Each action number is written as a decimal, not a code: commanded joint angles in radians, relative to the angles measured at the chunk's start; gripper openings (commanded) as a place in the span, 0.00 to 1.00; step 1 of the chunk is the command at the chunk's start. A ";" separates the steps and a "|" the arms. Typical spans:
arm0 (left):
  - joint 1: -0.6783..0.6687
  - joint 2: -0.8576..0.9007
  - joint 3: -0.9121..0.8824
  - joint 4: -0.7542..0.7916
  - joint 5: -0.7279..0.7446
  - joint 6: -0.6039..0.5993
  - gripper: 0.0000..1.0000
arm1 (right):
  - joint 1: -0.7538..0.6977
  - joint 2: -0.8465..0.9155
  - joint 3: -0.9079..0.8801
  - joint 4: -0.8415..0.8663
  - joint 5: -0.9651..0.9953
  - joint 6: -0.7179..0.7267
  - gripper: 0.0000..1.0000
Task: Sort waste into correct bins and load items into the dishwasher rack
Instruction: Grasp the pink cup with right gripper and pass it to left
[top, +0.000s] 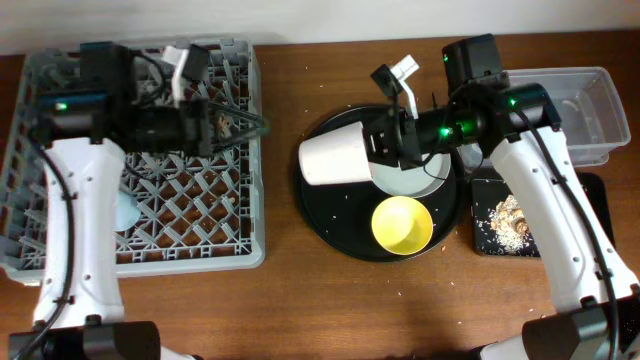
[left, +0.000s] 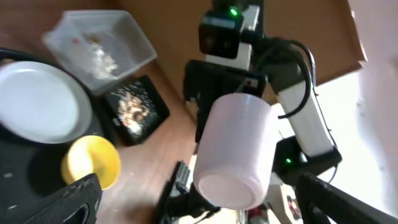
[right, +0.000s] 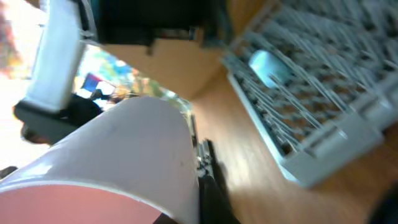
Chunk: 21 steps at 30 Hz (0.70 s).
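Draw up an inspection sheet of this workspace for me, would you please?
surface: wooden table, pale crumbs scattered.
job's things: pink cup held over round black tray; plate and yellow bowl on that tray; blue cup in dishwasher rack; food leftovers in flat black tray; paper scraps in clear tub; chopsticks not seen.
clutter: nothing seen beyond the crumbs.
grippers: left gripper open above the rack; right gripper shut on the pink cup.
cables: black cables along left arm and right arm.
surroundings: pale strip past the table's far edge.

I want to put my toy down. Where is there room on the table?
Bare table lies between the rack and the round tray, and in front of both. The tray is crowded: plate, yellow bowl, pink cup.
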 joint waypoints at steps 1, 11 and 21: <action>-0.074 -0.006 0.014 0.014 0.124 0.002 0.98 | 0.005 -0.011 0.010 0.016 -0.114 -0.050 0.04; -0.292 -0.006 0.014 0.059 0.126 0.002 0.64 | 0.005 -0.010 0.010 0.084 -0.131 -0.047 0.04; -0.320 -0.006 0.014 0.077 0.125 0.002 0.64 | 0.025 -0.010 0.010 0.084 -0.089 -0.047 0.04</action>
